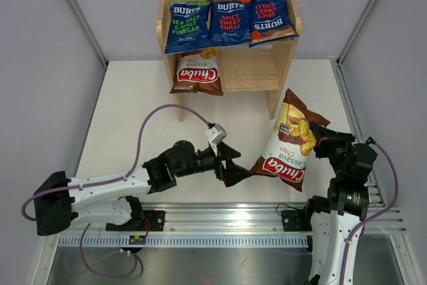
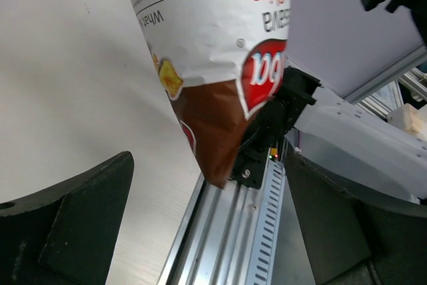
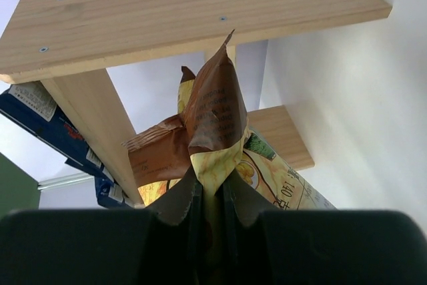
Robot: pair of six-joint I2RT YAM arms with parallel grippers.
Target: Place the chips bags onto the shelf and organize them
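The wooden shelf (image 1: pixel 248 71) stands at the far middle of the table. Three blue Burts chips bags (image 1: pixel 187 26) (image 1: pixel 231 19) (image 1: pixel 272 20) lie side by side on its top tier. A brown-and-white Chuba bag (image 1: pixel 197 73) leans out of the lower tier's left end. My right gripper (image 1: pixel 323 141) is shut on the edge of a second Chuba bag (image 1: pixel 290 145), held tilted above the table in front of the shelf's right side. In the right wrist view the pinched bag (image 3: pixel 213 118) rises between the fingers (image 3: pixel 215 211). My left gripper (image 1: pixel 237 165) stands open beside that bag's lower corner (image 2: pixel 213 45), holding nothing.
The aluminium rail (image 2: pixel 247 231) with both arm bases runs along the near table edge. Grey walls close in the left, right and far sides. A purple cable (image 1: pixel 160 115) loops over the table above the left arm.
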